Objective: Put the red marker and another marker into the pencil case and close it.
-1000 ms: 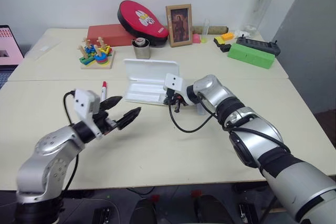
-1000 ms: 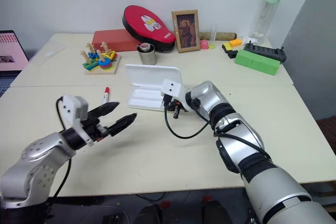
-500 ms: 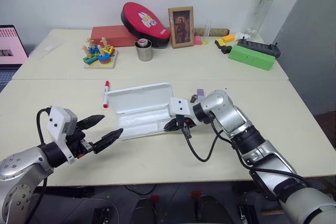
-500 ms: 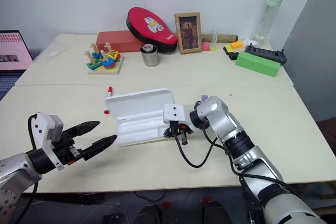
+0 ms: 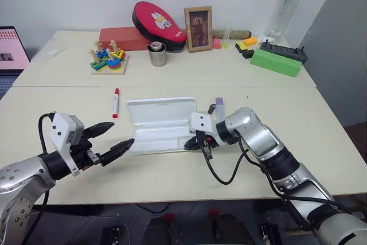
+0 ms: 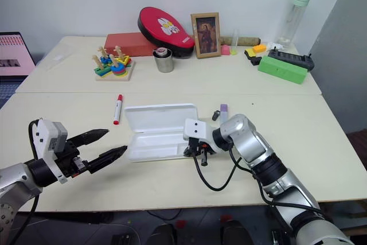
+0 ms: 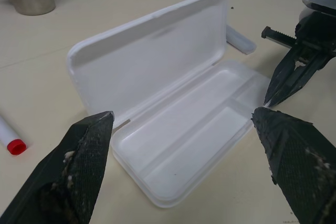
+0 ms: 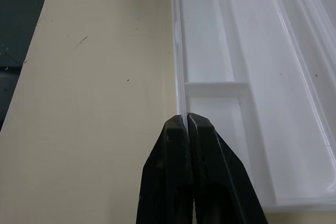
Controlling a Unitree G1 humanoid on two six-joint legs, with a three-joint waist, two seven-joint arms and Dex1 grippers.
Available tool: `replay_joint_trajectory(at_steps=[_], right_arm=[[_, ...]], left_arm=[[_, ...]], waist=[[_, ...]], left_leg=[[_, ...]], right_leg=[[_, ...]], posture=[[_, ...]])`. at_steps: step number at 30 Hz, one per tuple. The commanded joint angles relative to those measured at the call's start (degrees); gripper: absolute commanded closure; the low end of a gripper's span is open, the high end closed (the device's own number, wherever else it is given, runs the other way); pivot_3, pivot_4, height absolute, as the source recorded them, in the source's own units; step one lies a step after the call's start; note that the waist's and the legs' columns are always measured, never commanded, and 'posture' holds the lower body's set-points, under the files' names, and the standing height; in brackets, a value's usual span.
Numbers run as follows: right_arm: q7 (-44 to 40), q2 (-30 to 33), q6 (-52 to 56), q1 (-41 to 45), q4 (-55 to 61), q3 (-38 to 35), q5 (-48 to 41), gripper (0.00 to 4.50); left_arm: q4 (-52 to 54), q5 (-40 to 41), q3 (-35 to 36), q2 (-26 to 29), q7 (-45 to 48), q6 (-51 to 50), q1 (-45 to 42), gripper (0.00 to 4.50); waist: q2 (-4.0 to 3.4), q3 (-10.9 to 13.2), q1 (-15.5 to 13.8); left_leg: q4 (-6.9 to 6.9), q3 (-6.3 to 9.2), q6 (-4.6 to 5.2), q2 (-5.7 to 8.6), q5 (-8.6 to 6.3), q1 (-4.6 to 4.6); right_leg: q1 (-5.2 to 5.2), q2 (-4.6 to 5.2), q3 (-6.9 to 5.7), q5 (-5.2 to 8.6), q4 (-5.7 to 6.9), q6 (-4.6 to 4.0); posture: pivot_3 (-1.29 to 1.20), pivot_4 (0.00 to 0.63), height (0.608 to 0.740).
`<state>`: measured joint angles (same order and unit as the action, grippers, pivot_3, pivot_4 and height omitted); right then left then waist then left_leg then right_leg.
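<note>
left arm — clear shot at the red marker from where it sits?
Probably yes. The left gripper is open, and the red marker lies alone on bare table beyond it, apart from the pencil case. Nothing stands between them. The right gripper, shut on the case's rim, is well clear.

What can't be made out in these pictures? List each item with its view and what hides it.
- lavender marker: head views, its near end is hidden behind the right arm's wrist camera.
- red marker: left wrist view, cut off by the picture edge; just its red end shows.
- right gripper: right wrist view, shut fingertips sit at the pencil case rim; whether they pinch it is unclear.
</note>
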<state>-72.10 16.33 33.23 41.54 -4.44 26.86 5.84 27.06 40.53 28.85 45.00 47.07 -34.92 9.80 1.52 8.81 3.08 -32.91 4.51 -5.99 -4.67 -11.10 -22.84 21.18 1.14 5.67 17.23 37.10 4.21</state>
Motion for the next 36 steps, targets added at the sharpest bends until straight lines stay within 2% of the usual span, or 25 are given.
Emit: replay_joint_trajectory(at_steps=[1, 9, 10, 11, 18, 22, 27, 29, 32, 36], right_arm=[[1.03, 0.41, 0.59, -0.16, 3.61, 0.73, -1.63, 4.46], [2.38, 0.81, 1.41, -0.11, 4.88, 1.31, -3.67, 4.46], [2.57, 0.85, 1.40, 0.02, 4.85, 1.31, -3.99, 4.07], [2.66, 0.89, 1.41, 0.08, 4.97, 1.32, -4.30, 3.98], [2.67, 1.57, 3.26, 0.30, 7.66, -0.33, -7.49, 2.36], [2.71, 2.98, 6.39, 0.36, 11.06, -3.33, -11.27, 1.17], [4.30, 4.22, 11.25, 1.89, 15.41, -10.13, -17.84, 0.07], [6.94, 3.42, 12.73, 4.41, 16.18, -14.95, -20.64, 0.01], [11.24, 2.69, 14.05, 7.80, 15.34, -18.30, -22.14, 0.01], [16.11, 1.85, 14.93, 10.86, 13.38, -20.05, -22.85, 0.01]], left_arm=[[0.36, 0.60, -0.47, 1.21, 0.56, -0.10, -1.52, 0.00], [0.27, 0.54, -0.80, 1.06, 0.44, -0.05, -1.85, 0.00], [0.27, 0.57, -0.94, 0.98, 0.30, -0.09, -2.05, 0.00], [0.33, 0.57, -1.01, 0.91, 0.19, -0.10, -2.10, 0.00], [1.18, 1.08, -1.34, 0.04, -0.75, -0.20, -1.94, 0.00], [1.29, 3.04, -0.08, -0.83, -2.10, -1.15, -3.19, 0.00], [-2.30, 7.39, 3.45, -3.81, -12.33, -3.39, -12.57, 0.00], [-7.40, 4.67, 2.79, -5.34, -19.84, -3.65, -19.44, 0.00], [-14.94, 0.11, 0.98, -7.45, -26.92, -2.60, -25.84, 0.00], [-22.86, -6.32, -2.58, -9.32, -31.53, -0.31, -31.26, 0.00]], waist=[[0.01, -0.01, -0.03], [0.03, -0.02, 0.00], [0.03, -0.02, 0.00], [0.04, -0.02, 0.00], [0.05, -0.03, -0.02], [0.07, -0.04, -0.08], [0.17, -0.07, -0.63], [0.22, -0.10, -0.86], [0.24, -0.13, -0.97], [0.30, -0.18, -1.04]], left_leg=[[0.00, 0.00, 0.00, 0.00, 0.00, 0.00], [-0.01, 0.00, 0.00, 0.00, 0.00, 0.00], [-0.01, 0.00, 0.00, 0.00, 0.00, 0.00], [-0.01, 0.00, 0.00, 0.00, 0.00, 0.00], [-0.01, 0.00, 0.00, 0.00, 0.00, 0.00], [-0.01, 0.00, 0.00, 0.00, 0.00, -0.01], [-0.03, 0.02, 0.00, 0.00, 0.00, -0.01], [-0.06, 0.03, 0.01, 0.00, 0.01, 0.01], [-0.11, 0.04, 0.02, 0.02, 0.02, 0.02], [-0.03, 0.05, 0.03, 0.03, 0.01, 0.03]], right_leg=[[0.01, 0.00, 0.00, 0.00, 0.00, 0.00], [0.00, 0.00, 0.01, 0.00, -0.01, 0.00], [0.00, 0.00, 0.01, 0.00, -0.01, 0.00], [0.00, 0.00, 0.01, 0.00, -0.01, 0.00], [0.00, 0.00, 0.01, 0.00, -0.01, 0.00], [0.00, 0.00, 0.01, 0.00, -0.01, 0.00], [-0.02, 0.00, -0.01, 0.00, 0.01, 0.01], [-0.04, -0.01, -0.01, 0.00, 0.02, 0.01], [-0.07, -0.01, 0.01, -0.05, -0.02, 0.10], [-0.03, -0.03, 0.01, -0.06, 0.01, 0.07]], posture=[[0.00, 0.150, 0.740], [0.00, 0.150, 0.740], [0.00, 0.150, 0.740], [0.00, 0.150, 0.740], [0.00, 0.150, 0.740], [0.00, 0.150, 0.740], [0.00, 0.150, 0.740], [0.00, 0.150, 0.740], [0.00, 0.150, 0.740], [0.00, 0.150, 0.740]])
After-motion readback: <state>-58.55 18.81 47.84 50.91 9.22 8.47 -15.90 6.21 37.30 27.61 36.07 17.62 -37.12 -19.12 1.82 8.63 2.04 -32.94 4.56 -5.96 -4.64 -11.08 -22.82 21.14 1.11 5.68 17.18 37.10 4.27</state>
